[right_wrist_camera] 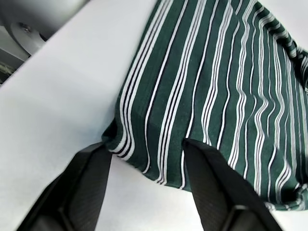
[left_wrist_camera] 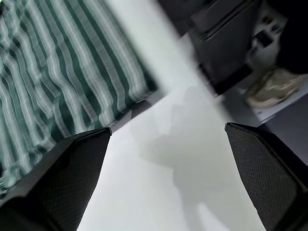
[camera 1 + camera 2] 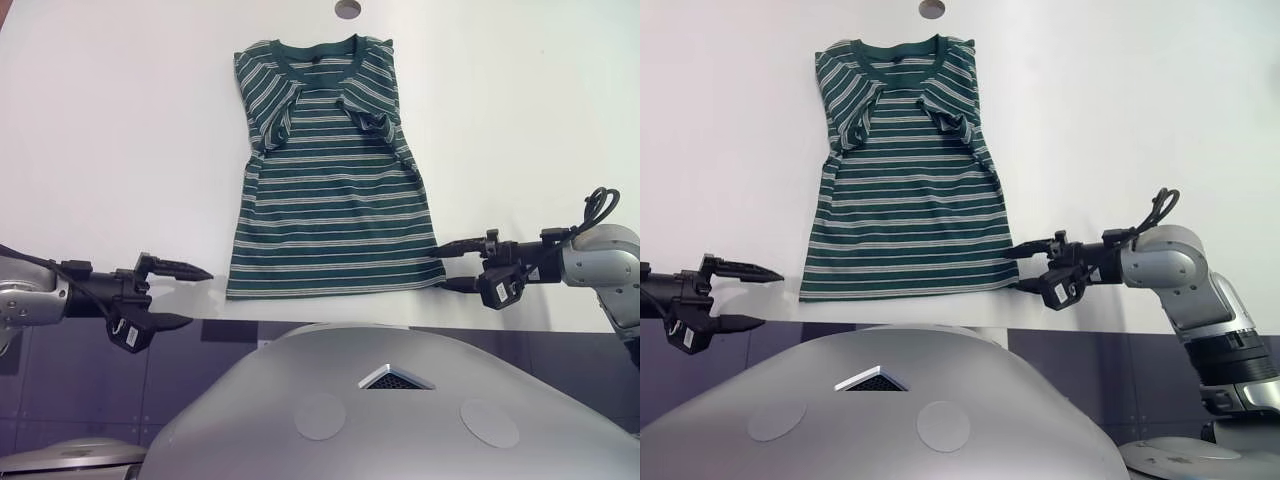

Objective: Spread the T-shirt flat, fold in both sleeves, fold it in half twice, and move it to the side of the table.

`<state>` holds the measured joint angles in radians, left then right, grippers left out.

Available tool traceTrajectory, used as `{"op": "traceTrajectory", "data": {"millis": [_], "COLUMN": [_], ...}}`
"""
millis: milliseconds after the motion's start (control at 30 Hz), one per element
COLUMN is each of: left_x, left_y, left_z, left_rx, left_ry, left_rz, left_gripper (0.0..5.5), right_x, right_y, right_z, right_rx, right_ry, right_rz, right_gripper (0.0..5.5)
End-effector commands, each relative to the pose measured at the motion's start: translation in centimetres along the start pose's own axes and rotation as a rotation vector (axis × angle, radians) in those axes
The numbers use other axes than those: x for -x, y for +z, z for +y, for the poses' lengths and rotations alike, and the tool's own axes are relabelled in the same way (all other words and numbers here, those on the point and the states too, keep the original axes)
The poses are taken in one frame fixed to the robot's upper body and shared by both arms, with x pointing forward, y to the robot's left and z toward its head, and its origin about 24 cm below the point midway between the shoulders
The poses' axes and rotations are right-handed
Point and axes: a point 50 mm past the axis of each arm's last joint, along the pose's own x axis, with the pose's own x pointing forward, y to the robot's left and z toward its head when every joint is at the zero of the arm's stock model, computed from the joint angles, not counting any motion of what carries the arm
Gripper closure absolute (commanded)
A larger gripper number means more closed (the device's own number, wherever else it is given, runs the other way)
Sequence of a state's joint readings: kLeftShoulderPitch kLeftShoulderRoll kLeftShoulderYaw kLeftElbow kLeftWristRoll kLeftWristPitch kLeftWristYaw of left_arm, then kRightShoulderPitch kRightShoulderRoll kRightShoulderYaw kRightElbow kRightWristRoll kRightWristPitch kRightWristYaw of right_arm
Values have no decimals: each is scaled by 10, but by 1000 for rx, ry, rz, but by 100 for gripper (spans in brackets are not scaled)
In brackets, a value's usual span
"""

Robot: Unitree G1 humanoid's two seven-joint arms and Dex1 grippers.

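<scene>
The green T-shirt [image 3: 330,200] with white stripes lies flat on the white table [image 3: 120,150], collar at the far side. Both sleeves are folded in over the chest. My right gripper [image 3: 438,268] is at the shirt's near right hem corner. It is open, and in the right wrist view the corner of the shirt [image 1: 216,82] lies between its two fingers [image 1: 82,183]. My left gripper [image 3: 198,296] is open at the table's front edge, a short way left of the near left hem corner and apart from the cloth [image 2: 57,72].
A small round hole [image 3: 348,8] sits in the table at the far edge, beyond the collar. Bare tabletop stretches wide on both sides of the shirt. The table's front edge [image 3: 560,325] runs just below the hem.
</scene>
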<state>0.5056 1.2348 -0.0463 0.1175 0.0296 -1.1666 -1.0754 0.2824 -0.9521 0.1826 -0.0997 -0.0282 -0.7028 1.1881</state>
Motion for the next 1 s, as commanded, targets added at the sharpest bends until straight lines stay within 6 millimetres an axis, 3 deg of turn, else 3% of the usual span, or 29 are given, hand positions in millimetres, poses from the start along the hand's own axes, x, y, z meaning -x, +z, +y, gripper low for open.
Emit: {"op": "traceTrajectory", "data": {"millis": [33, 167, 400, 633, 967, 1000], "left_x": [-5, -5, -9, -34, -46, -47], "left_y": [-1, 8, 9, 2, -2, -1], "left_z": [6, 14, 26, 10, 6, 5], "left_rx": [-31, 66, 171, 122, 106, 111], "left_ry": [48, 123, 157, 144, 169, 168], "left_rz": [8, -38, -47, -11, -14, -18], "left_gripper": [115, 115, 115, 247, 447, 463], "right_x": [-6, 10, 4, 1, -1, -1], "right_y": [-5, -9, -9, -12, -13, -13], "right_z": [11, 14, 11, 1, 0, 1], "right_rx": [-24, -43, -59, -38, -69, -75], "right_ry": [58, 104, 75, 71, 75, 77], "right_rz": [30, 61, 39, 39, 22, 21], "right_gripper": [286, 286, 286, 286, 286, 304]}}
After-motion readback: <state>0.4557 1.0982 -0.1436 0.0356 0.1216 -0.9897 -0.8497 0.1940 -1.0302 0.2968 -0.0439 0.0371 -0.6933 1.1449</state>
